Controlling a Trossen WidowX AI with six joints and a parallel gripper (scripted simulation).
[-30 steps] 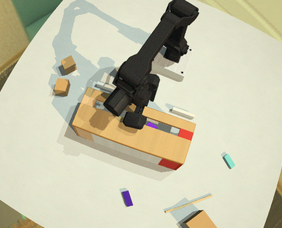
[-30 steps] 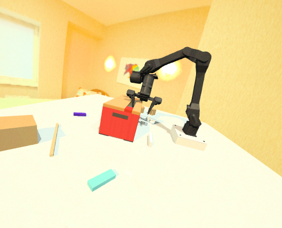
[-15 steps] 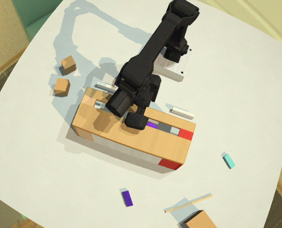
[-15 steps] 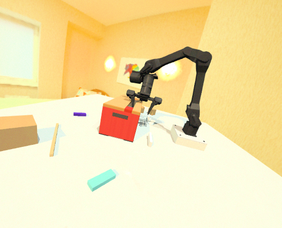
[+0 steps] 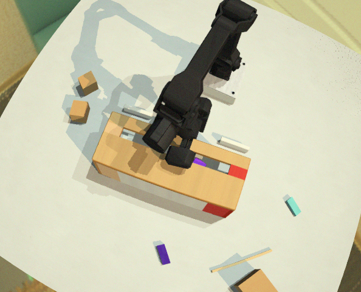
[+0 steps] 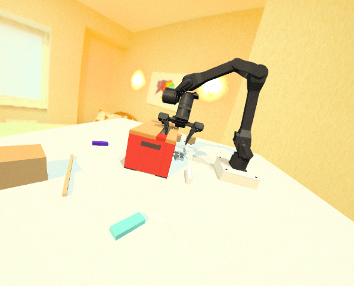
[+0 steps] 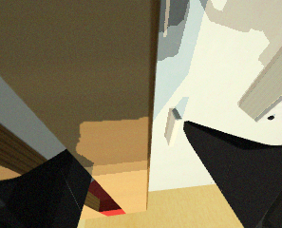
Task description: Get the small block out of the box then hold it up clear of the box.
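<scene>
Setting: a home interior, apparently a living room or bedroom.
Walls: warm yellow textured wall (image 6: 309, 92) stood behind the white table (image 6: 232, 230).
Window: a bright window (image 6: 16, 61) occupied the left.
Decor: a colourful picture (image 6: 161, 87) hung between two glowing wall lamps (image 6: 137, 79).
Furnishing: a patterned cushion (image 6: 108, 116) lay beyond the table.

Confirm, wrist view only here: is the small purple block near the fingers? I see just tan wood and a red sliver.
Observer: Yes. Top view shows the small purple block lying in the top slot of the long tan wooden box, right beside the black gripper.
Operator: Gripped?
Observer: No. Exterior view shows the fingers spread, straddling the box's wall, holding nothing.
Operator: Other purple pieces?
Observer: A second purple block lies on the white table, apart from the box.
</scene>
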